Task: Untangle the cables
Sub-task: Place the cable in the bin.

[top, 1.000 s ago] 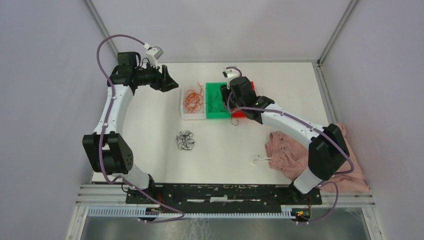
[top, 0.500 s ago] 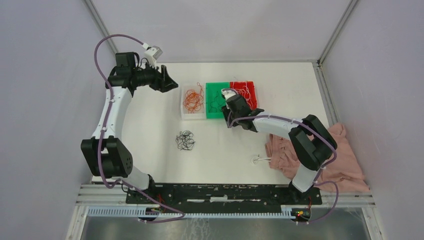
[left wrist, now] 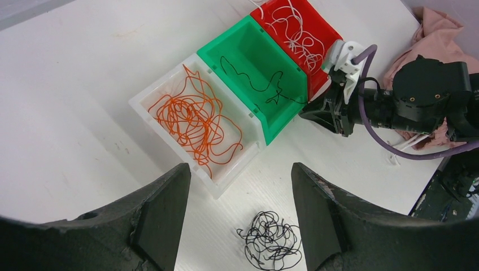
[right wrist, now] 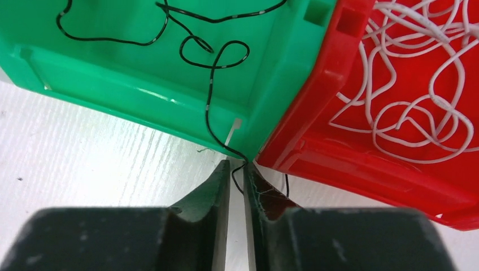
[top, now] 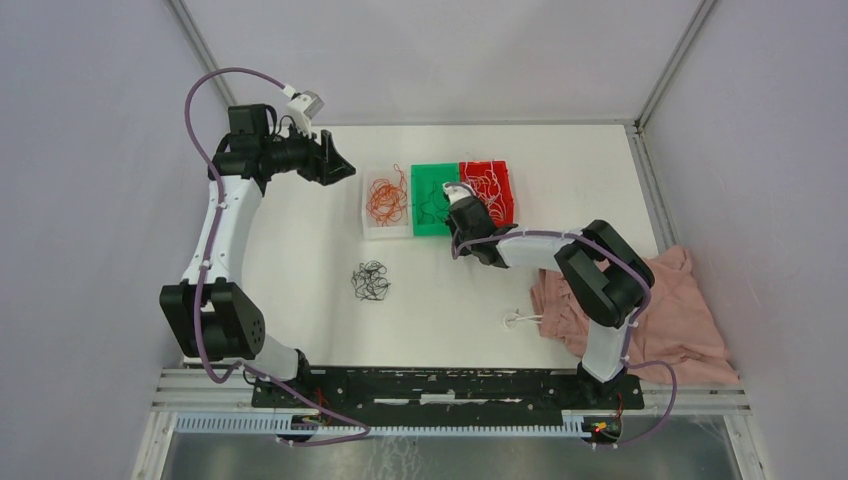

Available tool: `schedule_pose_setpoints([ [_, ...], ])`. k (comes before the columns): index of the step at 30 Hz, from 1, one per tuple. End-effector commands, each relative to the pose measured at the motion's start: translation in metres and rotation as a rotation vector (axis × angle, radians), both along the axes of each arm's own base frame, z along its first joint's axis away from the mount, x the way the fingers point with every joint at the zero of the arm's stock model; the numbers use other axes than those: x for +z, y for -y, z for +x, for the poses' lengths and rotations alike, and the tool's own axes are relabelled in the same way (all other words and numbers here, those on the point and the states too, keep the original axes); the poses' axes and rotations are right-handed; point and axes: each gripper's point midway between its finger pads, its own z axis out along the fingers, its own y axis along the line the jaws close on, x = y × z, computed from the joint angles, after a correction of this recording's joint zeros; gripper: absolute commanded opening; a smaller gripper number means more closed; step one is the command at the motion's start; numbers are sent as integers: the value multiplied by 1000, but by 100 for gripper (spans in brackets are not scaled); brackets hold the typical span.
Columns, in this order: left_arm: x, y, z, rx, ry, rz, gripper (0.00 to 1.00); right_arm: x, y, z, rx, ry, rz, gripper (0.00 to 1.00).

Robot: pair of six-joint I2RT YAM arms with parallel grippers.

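I am holding my right gripper (right wrist: 237, 169) at the seam where the green bin (right wrist: 113, 84) meets the red bin (right wrist: 316, 113). Its jaws are nearly together around the black wire (right wrist: 208, 96) spilling over the green rim, though I cannot tell whether they are truly pinching it. I am judging that the strand should sit deep between the pads, then be lifted slowly clear of the edge. My left gripper (left wrist: 240, 169) is hanging spread wide and empty, with the black tangle (left wrist: 270, 240) lying loose on the table (left wrist: 68, 113).

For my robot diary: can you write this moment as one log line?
left end effector open | right end effector narrow around black cable at green bin corner, grip unclear
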Motion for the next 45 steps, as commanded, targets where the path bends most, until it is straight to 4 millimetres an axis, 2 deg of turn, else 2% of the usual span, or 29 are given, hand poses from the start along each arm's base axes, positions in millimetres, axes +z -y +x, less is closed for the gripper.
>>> schedule_pose_setpoints([
  [1,13,2,-7,-30,49,-8,73,13,-2,9,-48,73,59,12],
  [3,12,1,-7,-29,48,-6,73,23,-2,10,-50,94,76,1],
  [5,12,1,-7,-28,48,-5,73,37,-5,10,-45,113,104,0],
  [12,9,1,-8,-28,41,-6,73,110,-31,18,5,189,259,0],
  [14,9,0,-8,-25,43,-5,73,122,-39,25,18,199,269,0],
  [16,10,0,-9,-25,46,-5,73,126,-45,34,25,200,255,0],
  [19,10,-1,-10,-24,45,-5,73,114,-54,50,28,167,195,0],
  [24,9,-3,-12,-24,51,6,73,80,-59,69,-2,91,104,0],
  [33,3,-6,-11,-29,43,13,73,35,-46,79,-90,27,34,0],
  [35,2,-6,-11,-31,42,12,73,34,-46,78,-89,20,38,6],
  [37,2,-7,-11,-30,41,13,73,44,-49,76,-82,37,68,18],
  [38,1,-7,-10,-29,40,15,73,53,-51,76,-75,52,95,26],
  [40,0,-7,-10,-28,39,17,73,75,-56,77,-61,88,145,37],
  [43,-4,-8,-11,-34,31,24,74,114,-67,78,-33,135,225,44],
  [45,-8,-9,-12,-40,22,33,74,135,-73,77,-13,151,267,45],
])
